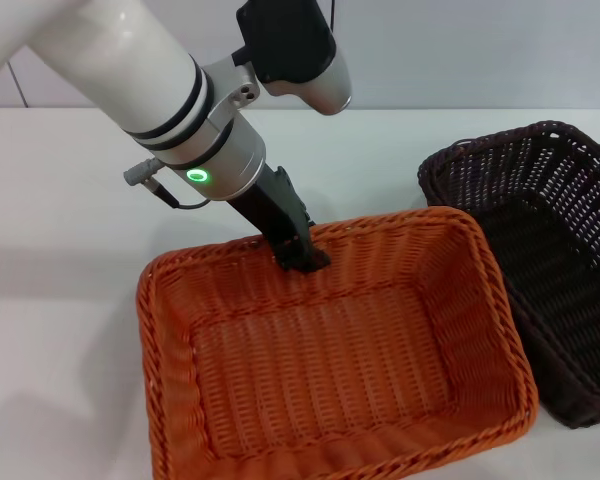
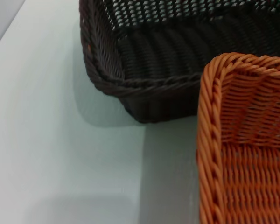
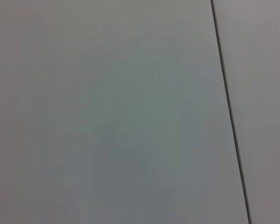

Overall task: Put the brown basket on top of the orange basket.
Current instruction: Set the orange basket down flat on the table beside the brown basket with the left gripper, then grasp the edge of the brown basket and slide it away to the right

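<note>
The orange basket (image 1: pixel 330 350) lies at the front middle of the white table, its right rim next to or just over the left edge of the brown basket (image 1: pixel 550 250), which stands at the right. My left gripper (image 1: pixel 300 255) comes down from the upper left onto the orange basket's far rim, its dark fingers closed over the braided edge. The left wrist view shows a corner of the orange basket (image 2: pixel 238 140) close up and a corner of the brown basket (image 2: pixel 144 60) beyond it. The right gripper is out of view.
The white table (image 1: pixel 70 200) stretches to the left and behind the baskets. The right wrist view shows only a plain grey surface with a dark seam (image 3: pixel 228 107).
</note>
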